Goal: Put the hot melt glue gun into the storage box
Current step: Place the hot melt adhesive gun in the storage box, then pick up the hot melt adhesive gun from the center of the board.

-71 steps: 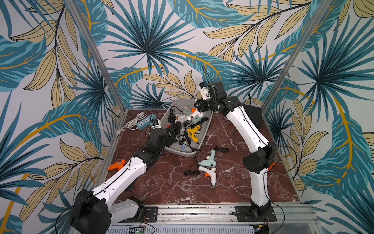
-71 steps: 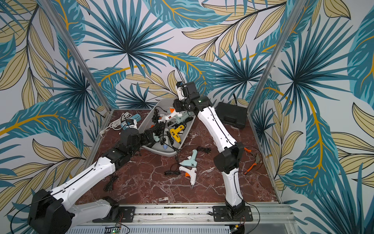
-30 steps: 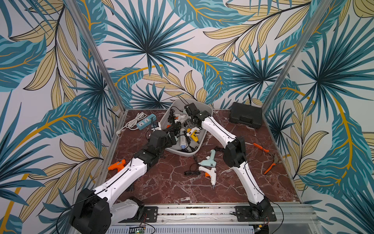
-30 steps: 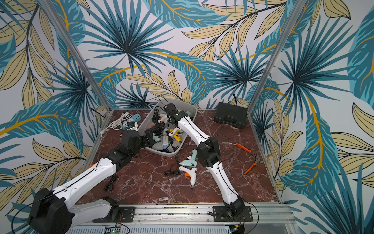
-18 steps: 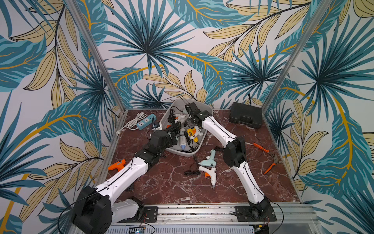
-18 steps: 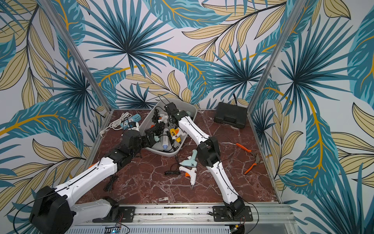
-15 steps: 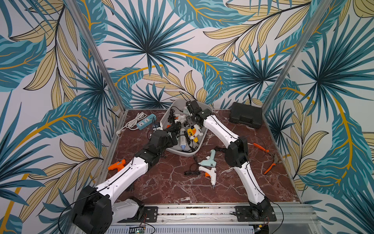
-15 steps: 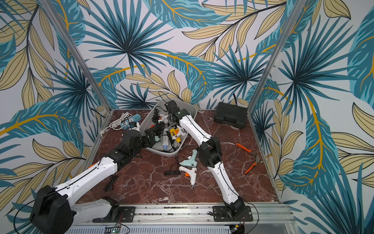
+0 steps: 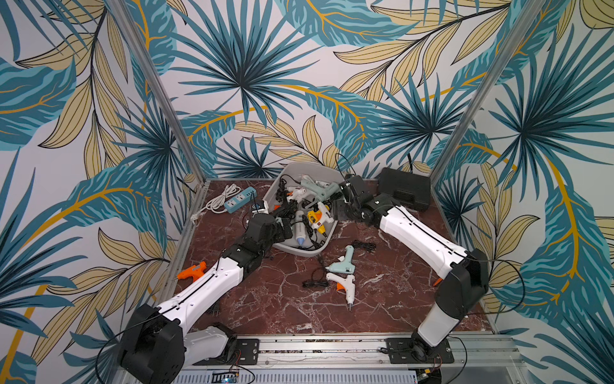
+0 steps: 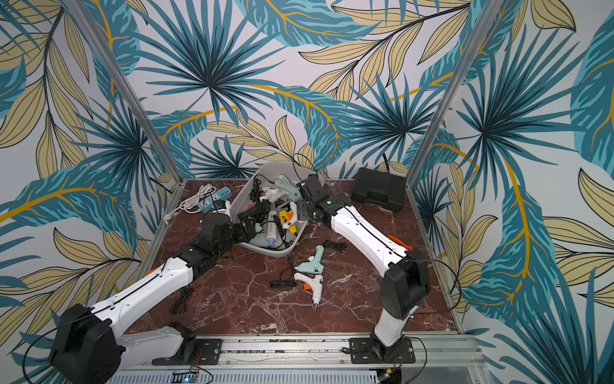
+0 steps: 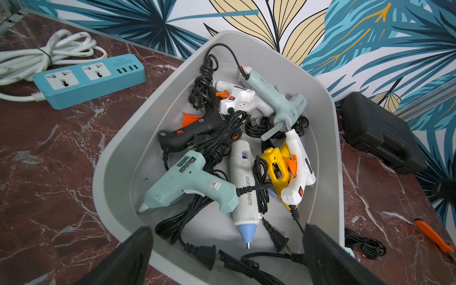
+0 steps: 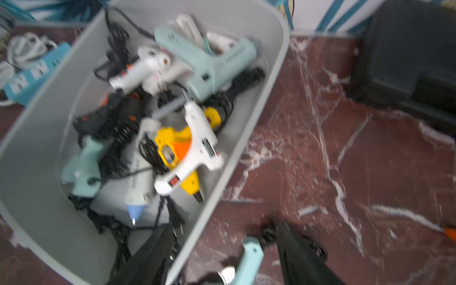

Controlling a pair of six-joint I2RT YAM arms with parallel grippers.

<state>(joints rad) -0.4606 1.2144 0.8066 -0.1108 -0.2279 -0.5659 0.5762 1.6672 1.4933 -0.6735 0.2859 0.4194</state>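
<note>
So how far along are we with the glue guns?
Done: several glue guns lie in the storage box. In hand: nothing; the right gripper and left gripper are open and empty by it. Left: the mint glue gun, white glue gun and apparently an orange glue gun on the table.

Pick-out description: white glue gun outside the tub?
Start at the light-grey storage box on the marble table. Two guns lie on the table in front of it. The white glue gun is the one farther from the box, with an orange trigger; its neighbour is mint green.
</note>
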